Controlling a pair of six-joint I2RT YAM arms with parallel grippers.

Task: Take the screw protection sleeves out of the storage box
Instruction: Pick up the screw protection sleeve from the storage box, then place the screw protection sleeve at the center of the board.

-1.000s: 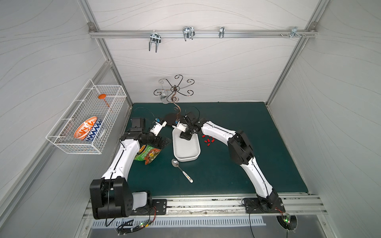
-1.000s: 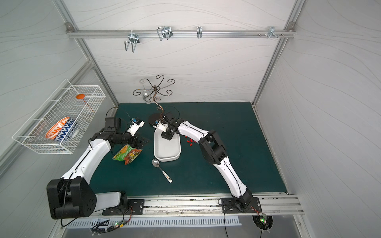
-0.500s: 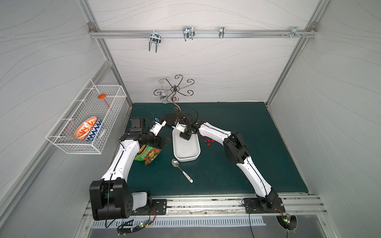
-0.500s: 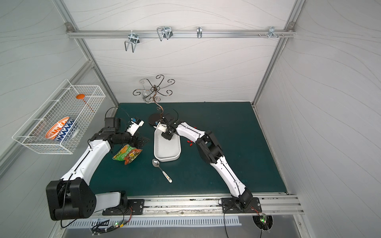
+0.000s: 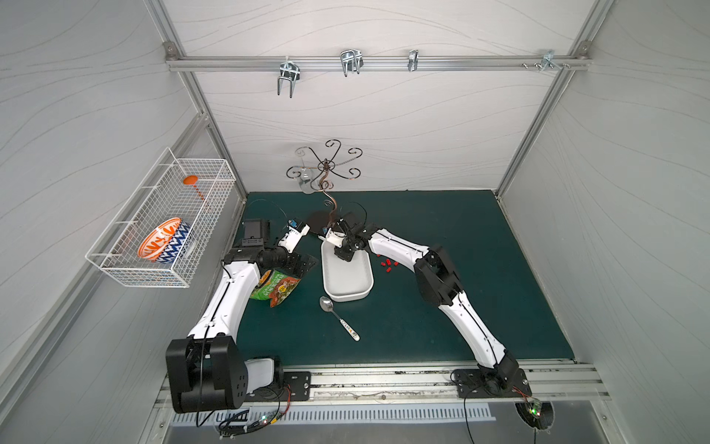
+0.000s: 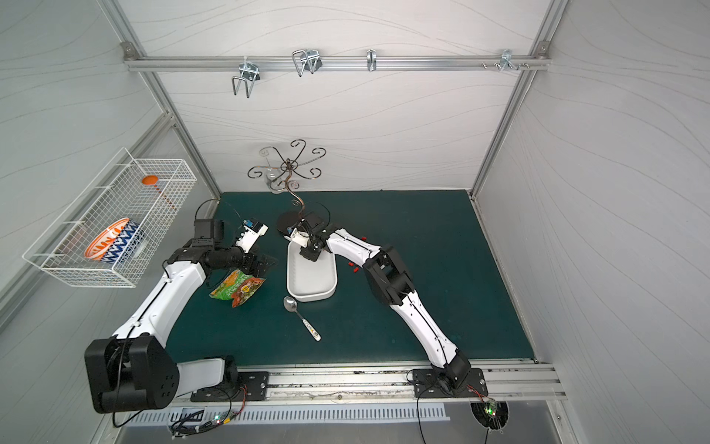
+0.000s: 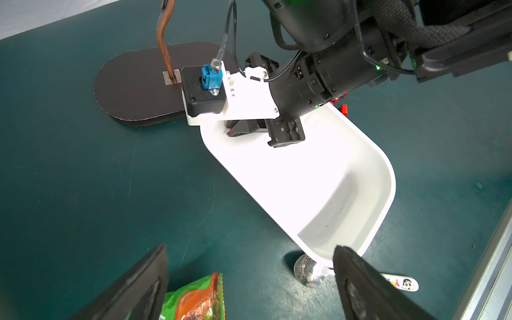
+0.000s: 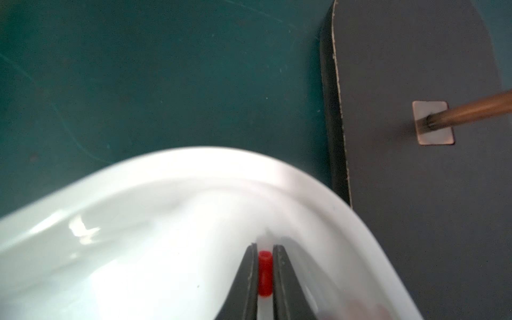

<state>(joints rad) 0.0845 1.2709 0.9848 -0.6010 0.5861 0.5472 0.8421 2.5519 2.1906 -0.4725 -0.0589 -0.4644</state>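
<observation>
Red plastic shows between the tips of the right pincer (image 8: 265,246), which is clamped on one screw protection sleeve (image 8: 265,273) inside the storage box (image 8: 194,158), in the corner by the stand base (image 8: 415,55). Other sleeves (image 5: 389,263) lie on the tabletop (image 5: 499,250) just beside the box. The left pincer (image 7: 249,246) gapes wide on the box's opposite side.

The stand base (image 5: 318,227) crowds the storage box's (image 5: 345,284) far corner, a spoon (image 5: 340,320) its near end; the bench (image 5: 499,276) rightward lies open.
</observation>
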